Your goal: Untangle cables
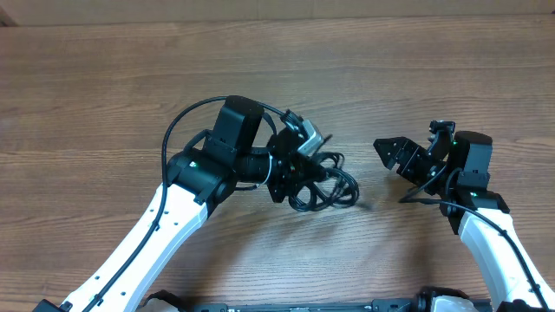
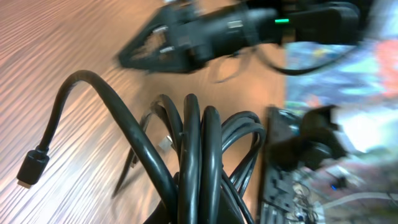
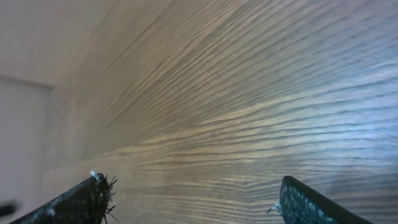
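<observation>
The cables (image 1: pixel 336 189) are a bundle of black loops just right of the table's middle. My left gripper (image 1: pixel 297 173) is shut on this bundle. In the left wrist view the cables (image 2: pixel 200 143) rise in tight loops out of the jaws (image 2: pixel 208 214), which they mostly hide. One cord arcs left and ends in a small dark plug (image 2: pixel 31 168) above the wood. My right gripper (image 1: pixel 392 152) is open and empty, a short way right of the bundle. It also shows in the left wrist view (image 2: pixel 180 46). Its own view (image 3: pixel 193 190) shows only bare wood between the fingertips.
The wooden table (image 1: pixel 277 78) stretches behind both arms. The thicker black cable of the left arm (image 1: pixel 178 126) loops over its wrist. A pale wall or edge lies at the far left of the right wrist view (image 3: pixel 25 93).
</observation>
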Controlling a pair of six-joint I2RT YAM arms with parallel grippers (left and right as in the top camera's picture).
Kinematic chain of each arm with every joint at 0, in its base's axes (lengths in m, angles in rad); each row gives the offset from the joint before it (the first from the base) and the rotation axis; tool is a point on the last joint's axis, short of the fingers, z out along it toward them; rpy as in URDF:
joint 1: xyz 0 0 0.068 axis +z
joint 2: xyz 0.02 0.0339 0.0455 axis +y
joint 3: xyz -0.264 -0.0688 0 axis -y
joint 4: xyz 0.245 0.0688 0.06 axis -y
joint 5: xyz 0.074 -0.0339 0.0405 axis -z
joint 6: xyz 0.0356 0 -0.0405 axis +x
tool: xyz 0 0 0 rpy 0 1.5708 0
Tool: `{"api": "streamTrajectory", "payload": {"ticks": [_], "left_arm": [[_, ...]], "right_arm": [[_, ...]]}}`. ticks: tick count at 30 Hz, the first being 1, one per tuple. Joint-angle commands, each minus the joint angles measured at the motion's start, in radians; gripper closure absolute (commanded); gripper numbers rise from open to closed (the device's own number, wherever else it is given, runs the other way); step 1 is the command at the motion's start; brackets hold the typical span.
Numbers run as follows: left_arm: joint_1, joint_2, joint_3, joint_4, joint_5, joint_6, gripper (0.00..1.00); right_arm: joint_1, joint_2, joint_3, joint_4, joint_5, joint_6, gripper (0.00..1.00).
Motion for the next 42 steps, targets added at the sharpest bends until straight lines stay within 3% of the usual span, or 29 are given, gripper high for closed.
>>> {"api": "streamTrajectory", "payload": {"ticks": [1, 4, 7, 11, 17, 21, 23, 28, 34, 42], "left_arm": [[0.018, -0.021, 0.032, -0.008, -0.16, -0.121, 0.96], [0.037, -0.021, 0.032, -0.019, -0.226, -0.182, 0.96], [0.056, -0.021, 0.032, -0.01, -0.242, -0.214, 0.96], [0.063, -0.021, 0.032, 0.08, -0.242, -0.278, 0.96], [0.049, -0.021, 0.032, 0.244, -0.239, -0.273, 0.96], [0.014, -0.019, 0.032, 0.281, -0.238, -0.151, 0.96], [-0.024, -0.019, 0.032, 0.282, -0.246, -0.034, 0.96], [-0.1, -0.019, 0.032, 0.313, -0.315, 0.092, 0.96], [-0.125, -0.006, 0.032, 0.365, -0.471, 0.093, 0.95], [-0.127, 0.046, 0.032, 0.426, -0.521, 0.045, 0.95]], "right_arm": [[-0.008, 0.003, -0.005, 0.005, -0.072, -0.031, 0.12], [-0.008, 0.003, -0.006, 0.01, -0.113, -0.03, 0.11], [-0.007, 0.003, -0.005, 0.016, -0.178, -0.03, 0.0], [-0.007, 0.003, -0.005, 0.045, -0.345, -0.001, 0.0], [-0.007, 0.003, -0.005, 0.081, -0.493, 0.171, 0.0], [-0.003, 0.003, -0.005, 0.082, -0.525, 0.277, 0.0], [0.006, 0.003, -0.005, 0.09, -0.54, 0.29, 0.0], [0.026, 0.003, -0.006, 0.114, -0.542, 0.311, 0.0], [0.026, 0.003, -0.005, 0.123, -0.545, 0.344, 0.0], [0.026, 0.003, -0.005, 0.157, -0.553, 0.419, 0.01]]}}
